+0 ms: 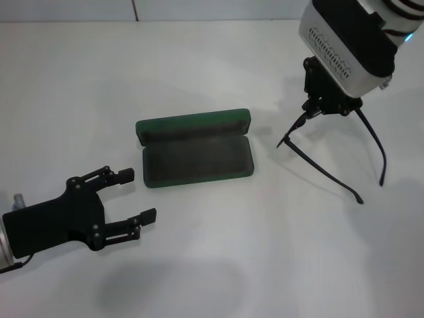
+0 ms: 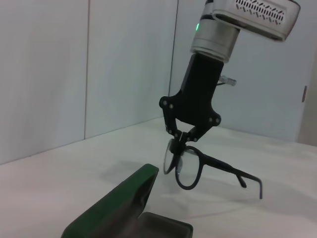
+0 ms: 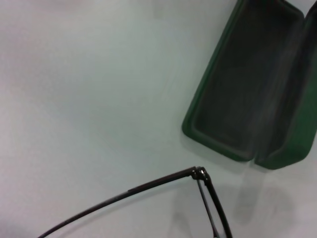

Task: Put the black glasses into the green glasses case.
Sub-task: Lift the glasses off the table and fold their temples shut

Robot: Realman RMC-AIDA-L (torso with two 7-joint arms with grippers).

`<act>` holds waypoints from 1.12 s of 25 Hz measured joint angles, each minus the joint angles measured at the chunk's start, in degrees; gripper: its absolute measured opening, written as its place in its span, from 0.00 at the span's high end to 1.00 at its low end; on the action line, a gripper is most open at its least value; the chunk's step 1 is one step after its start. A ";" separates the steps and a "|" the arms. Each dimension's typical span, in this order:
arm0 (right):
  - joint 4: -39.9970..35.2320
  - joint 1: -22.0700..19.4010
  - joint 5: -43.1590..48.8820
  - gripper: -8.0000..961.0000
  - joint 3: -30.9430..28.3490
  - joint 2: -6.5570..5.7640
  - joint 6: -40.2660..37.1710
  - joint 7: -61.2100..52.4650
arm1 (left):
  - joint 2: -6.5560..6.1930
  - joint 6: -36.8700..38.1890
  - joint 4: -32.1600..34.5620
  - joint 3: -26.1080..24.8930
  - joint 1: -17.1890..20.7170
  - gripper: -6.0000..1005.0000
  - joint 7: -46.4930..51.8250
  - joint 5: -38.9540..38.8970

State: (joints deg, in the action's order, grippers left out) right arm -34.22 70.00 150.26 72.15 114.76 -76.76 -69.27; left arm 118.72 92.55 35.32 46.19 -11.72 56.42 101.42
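The green glasses case (image 1: 197, 159) lies open in the middle of the white table, its lid (image 1: 192, 124) folded back on the far side and the grey-green lining bare. To its right, my right gripper (image 1: 311, 109) is shut on the front frame of the black glasses (image 1: 323, 171). Their temple arms are spread and slope down towards the table. In the left wrist view, the glasses (image 2: 228, 169) hang from that gripper (image 2: 181, 141) beyond the case (image 2: 124, 203). In the right wrist view, one temple (image 3: 148, 186) shows near the case (image 3: 247, 99). My left gripper (image 1: 138, 195) stands open at the case's near left.
The table (image 1: 212, 265) is plain white, with a pale wall (image 2: 49, 74) behind its far edge. Nothing else stands on it.
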 joint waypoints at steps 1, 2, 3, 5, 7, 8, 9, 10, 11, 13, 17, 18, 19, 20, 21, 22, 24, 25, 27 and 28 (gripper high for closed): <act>0.10 0.04 0.01 0.95 -0.02 -0.18 -0.51 -0.57 | 0.01 0.00 -0.04 0.05 -0.02 0.16 0.00 0.00; 0.21 0.06 0.02 0.95 -0.03 -0.32 -0.83 -1.01 | 0.01 0.00 -0.05 0.09 -0.03 0.16 0.00 0.00; 0.33 0.09 0.02 0.95 -0.03 -0.47 -1.08 -1.55 | 0.02 0.00 -0.07 0.11 -0.03 0.16 0.00 0.00; 0.54 0.12 0.03 0.95 -0.29 -0.73 -1.64 -2.44 | 0.02 0.00 -0.15 0.13 -0.04 0.16 0.00 0.00; 0.63 0.13 0.03 0.95 -1.83 -1.08 -3.10 -3.14 | 0.04 0.00 -0.24 0.13 -0.06 0.16 0.00 0.00; 0.66 0.15 0.05 0.95 -3.04 -1.32 -3.96 -3.54 | 0.04 0.00 -0.35 0.13 -0.09 0.16 0.00 0.00; 0.67 0.17 0.05 0.95 -3.70 -1.50 -4.40 -3.77 | 0.05 0.00 -0.54 0.14 -0.14 0.16 0.00 0.01; 0.68 0.19 0.05 0.95 -4.60 -1.81 -5.08 -4.29 | 0.05 0.00 -0.65 0.16 -0.18 0.16 0.00 0.01; 0.70 0.21 0.05 0.95 -5.16 -2.07 -5.60 -4.92 | 0.05 0.00 -0.75 0.18 -0.21 0.16 0.00 0.01; 0.79 0.21 -0.01 0.95 -5.92 -2.77 -6.61 -6.73 | 0.05 -0.01 -0.79 0.20 -0.23 0.16 0.00 0.02; 0.90 -0.21 -0.08 0.95 -7.78 -3.29 -7.91 -10.00 | 0.12 0.00 -0.80 0.22 -0.14 0.16 0.00 0.04; 1.03 -0.32 -0.02 0.95 -8.84 -3.40 -8.29 -11.18 | 0.12 0.00 -0.79 0.21 -0.12 0.16 0.01 0.05; 1.23 -0.43 0.01 0.95 -10.00 -3.55 -8.73 -12.34 | 0.13 0.00 -0.79 0.21 -0.12 0.16 0.04 0.06; 1.37 -0.52 0.00 0.95 -10.96 -3.68 -9.27 -13.26 | 0.16 0.01 -0.79 0.21 -0.11 0.16 0.15 0.06; 1.51 -0.61 -0.03 0.95 -11.83 -3.76 -9.82 -14.12 | 0.18 0.03 -0.78 0.22 -0.15 0.16 0.33 0.07; 1.54 -0.76 -0.11 0.95 -13.03 -3.84 -10.54 -15.30 | 0.20 0.05 -0.78 0.22 -0.18 0.16 0.57 0.07; 1.55 -1.09 -0.22 0.95 -14.71 -3.89 -11.33 -17.13 | 0.20 0.12 -0.78 0.21 -0.27 0.16 1.47 0.08; 1.48 -1.37 -0.29 0.95 -15.45 -3.90 -11.48 -18.17 | 0.19 0.16 -0.77 0.20 -0.31 0.16 1.78 0.09; 1.16 -2.25 -0.33 0.95 -16.99 -3.91 -11.53 -20.10 | 0.17 0.26 -0.72 0.08 -0.33 0.16 2.24 0.09; 0.90 -2.87 -0.37 0.95 -18.17 -3.93 -11.46 -21.09 | 0.18 0.32 -0.71 0.01 -0.33 0.16 2.34 0.06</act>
State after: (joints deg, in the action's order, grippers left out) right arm -33.32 67.14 149.89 53.98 110.82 -88.21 -90.36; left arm 118.90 92.87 34.61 46.20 -12.05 58.76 101.48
